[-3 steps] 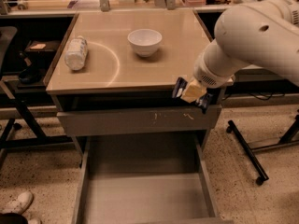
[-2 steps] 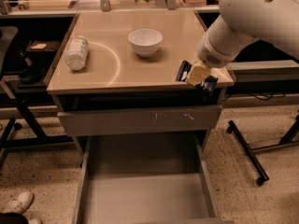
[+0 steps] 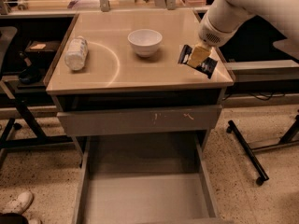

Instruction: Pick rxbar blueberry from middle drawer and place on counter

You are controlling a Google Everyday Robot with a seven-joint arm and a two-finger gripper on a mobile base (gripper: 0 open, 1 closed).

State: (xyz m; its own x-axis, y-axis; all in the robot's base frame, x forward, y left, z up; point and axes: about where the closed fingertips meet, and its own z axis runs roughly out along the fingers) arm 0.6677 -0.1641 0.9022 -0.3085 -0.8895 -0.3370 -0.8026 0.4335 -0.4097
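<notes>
My gripper (image 3: 198,56) hangs over the right side of the tan counter (image 3: 112,71), near its right edge. It is shut on the rxbar blueberry (image 3: 207,66), a dark navy wrapper that sticks out on both sides of the pale fingers (image 3: 199,54) and is tilted, just above the counter top. The middle drawer (image 3: 145,195) is pulled open below the cabinet front, and its grey floor shows nothing lying on it.
A white bowl (image 3: 145,41) stands at the counter's centre back. A clear plastic bottle (image 3: 76,52) lies on its left side. A closed grey drawer front with orange scuffs (image 3: 140,120) sits above the open drawer. A black stand leg (image 3: 246,150) is at the right.
The gripper has lifted the bar from in front of the cabinet's right front corner and moved it back, over the counter's right side.
</notes>
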